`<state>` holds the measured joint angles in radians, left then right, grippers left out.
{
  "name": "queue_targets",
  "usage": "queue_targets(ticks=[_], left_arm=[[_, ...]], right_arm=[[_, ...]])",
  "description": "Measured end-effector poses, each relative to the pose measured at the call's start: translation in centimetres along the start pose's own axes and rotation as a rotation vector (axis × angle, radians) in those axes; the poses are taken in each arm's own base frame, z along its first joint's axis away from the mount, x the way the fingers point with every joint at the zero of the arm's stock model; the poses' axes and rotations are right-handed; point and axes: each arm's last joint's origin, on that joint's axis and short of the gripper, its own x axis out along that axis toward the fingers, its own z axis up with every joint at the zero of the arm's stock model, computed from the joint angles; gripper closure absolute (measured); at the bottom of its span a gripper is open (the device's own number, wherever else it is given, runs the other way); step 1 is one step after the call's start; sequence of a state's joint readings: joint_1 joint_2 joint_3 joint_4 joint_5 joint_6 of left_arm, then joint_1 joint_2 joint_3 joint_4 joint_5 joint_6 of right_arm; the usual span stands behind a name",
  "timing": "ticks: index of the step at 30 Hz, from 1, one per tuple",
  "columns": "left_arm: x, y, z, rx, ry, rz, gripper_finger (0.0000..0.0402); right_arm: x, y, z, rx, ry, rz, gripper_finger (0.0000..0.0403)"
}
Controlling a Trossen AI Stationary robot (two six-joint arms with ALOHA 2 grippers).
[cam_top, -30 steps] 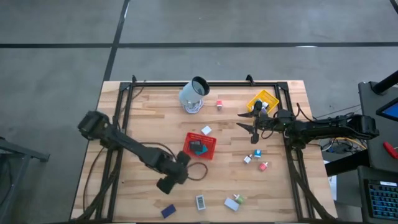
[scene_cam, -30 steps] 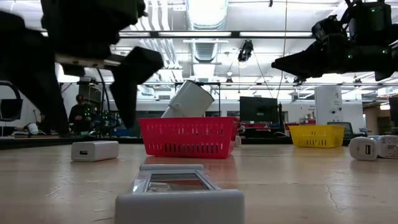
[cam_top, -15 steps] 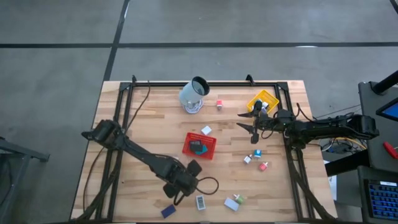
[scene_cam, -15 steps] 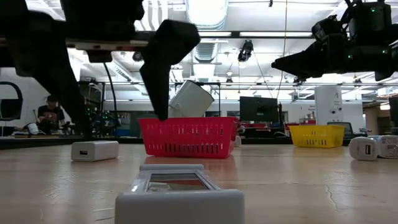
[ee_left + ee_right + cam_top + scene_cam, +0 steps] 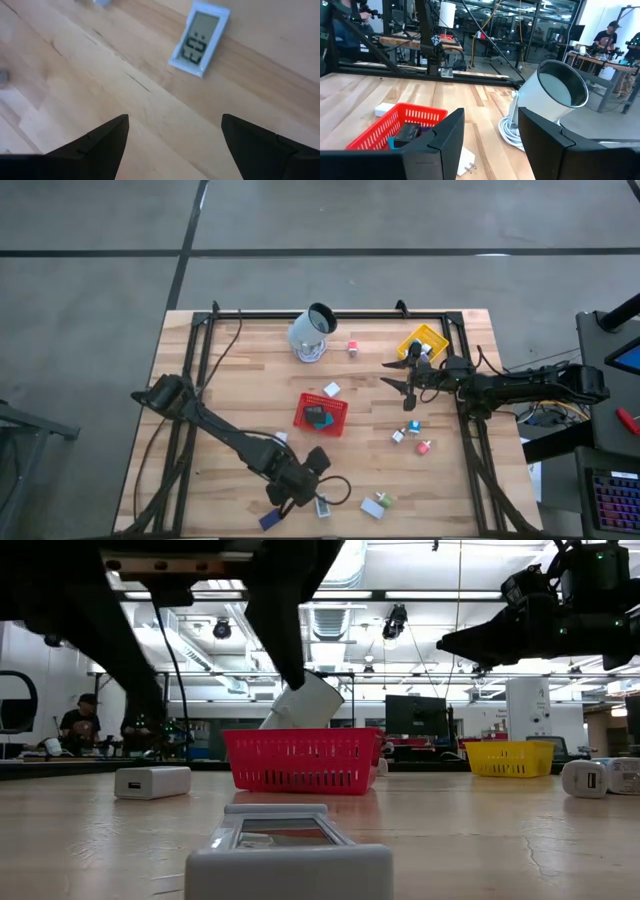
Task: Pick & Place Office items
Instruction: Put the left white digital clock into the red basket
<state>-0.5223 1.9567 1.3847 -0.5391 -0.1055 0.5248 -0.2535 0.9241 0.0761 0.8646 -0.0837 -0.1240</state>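
While right gripper waits part-open beside yellow tray, left gripper hovers open, empty, over small digital clock

Bright ceiling lights glare overhead (the close-up wrist picture looks perhaps slightly blurred).

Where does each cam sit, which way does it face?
High: overhead, straight down; both arms, red tray.
Low: table height, level across; flat grey device nearest, arms overhead.
Left wrist: down past open left hand at that device.
Right wrist: across the table past right hand; red tray, cup.
Shared: tray, device.
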Motion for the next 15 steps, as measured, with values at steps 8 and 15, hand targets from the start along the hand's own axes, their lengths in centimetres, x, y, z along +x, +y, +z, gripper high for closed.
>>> queue_targets(ticks=[8,15], left_arm=[[1.6,-0.4,0.8,0.066,0.087,-0.068,0.0078],[3.0,-0.8,3.2,0.199,0.145,-0.118,0.0078]], right_arm=[[0.0,0.0,0.0,0.033,0.000,0.000,0.0225],[0.0,0.0,0.0,0.049,0.001,-0.003,0.0225]])
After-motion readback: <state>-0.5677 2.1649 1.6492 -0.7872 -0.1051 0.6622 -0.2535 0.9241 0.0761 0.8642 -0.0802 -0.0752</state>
